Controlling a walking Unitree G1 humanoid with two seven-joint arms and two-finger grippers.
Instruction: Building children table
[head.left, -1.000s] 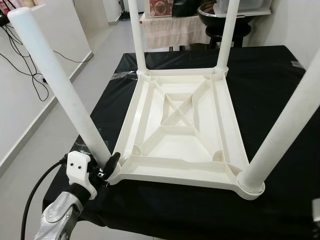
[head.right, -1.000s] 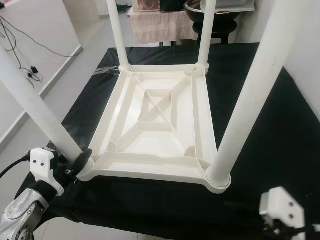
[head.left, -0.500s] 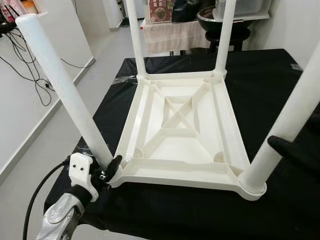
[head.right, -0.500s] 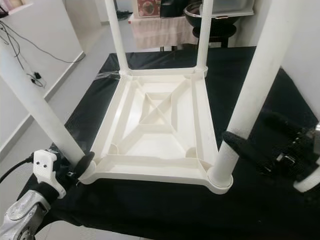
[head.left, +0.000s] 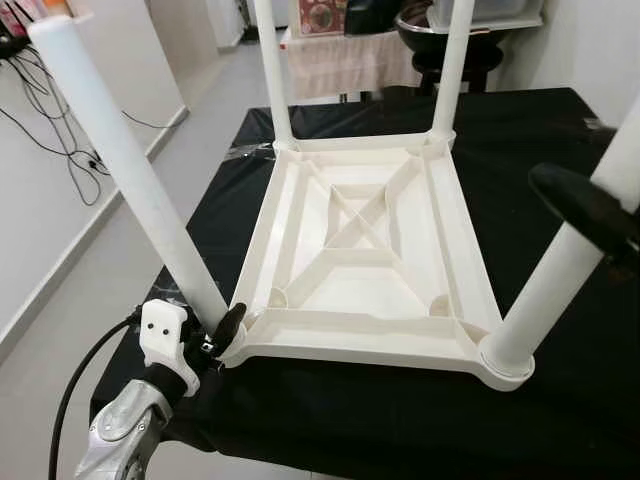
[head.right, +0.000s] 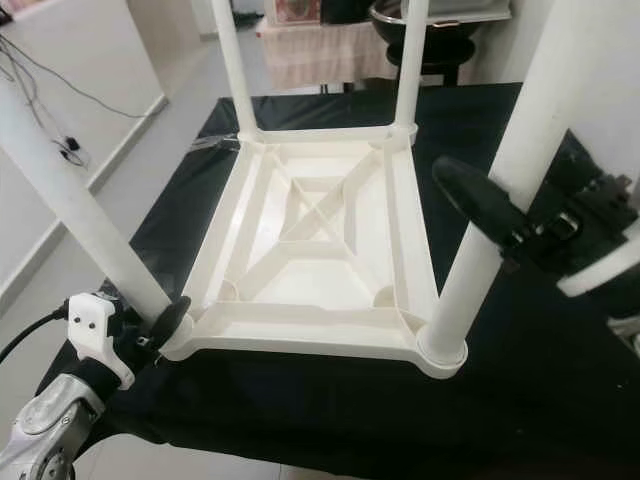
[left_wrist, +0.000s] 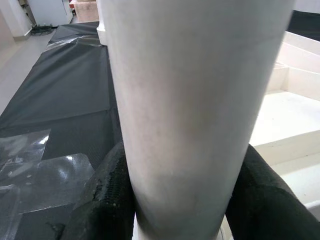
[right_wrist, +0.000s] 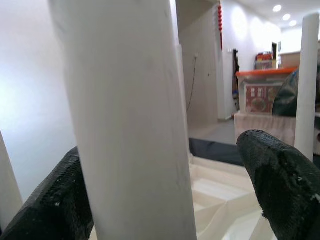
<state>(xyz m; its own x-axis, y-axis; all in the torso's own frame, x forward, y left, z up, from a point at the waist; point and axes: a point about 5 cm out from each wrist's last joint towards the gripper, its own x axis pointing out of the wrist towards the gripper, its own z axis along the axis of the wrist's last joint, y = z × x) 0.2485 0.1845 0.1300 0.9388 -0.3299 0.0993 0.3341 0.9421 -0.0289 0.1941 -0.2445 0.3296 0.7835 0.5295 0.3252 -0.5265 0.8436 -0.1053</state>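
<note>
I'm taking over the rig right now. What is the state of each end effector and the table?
Left end effector: shut on the near-left leg at its base.
Right end effector: open, fingers on either side of the near-right leg, partway up, not clamped.
Table: upside down on the black cloth, all four legs standing in the corner sockets.
Left: I cannot tell whether the near legs are fully seated; check, then turn it upright.

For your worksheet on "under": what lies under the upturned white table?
A black cloth lies under the white table, spreading past its edges. Whatever supports the cloth is covered.
</note>
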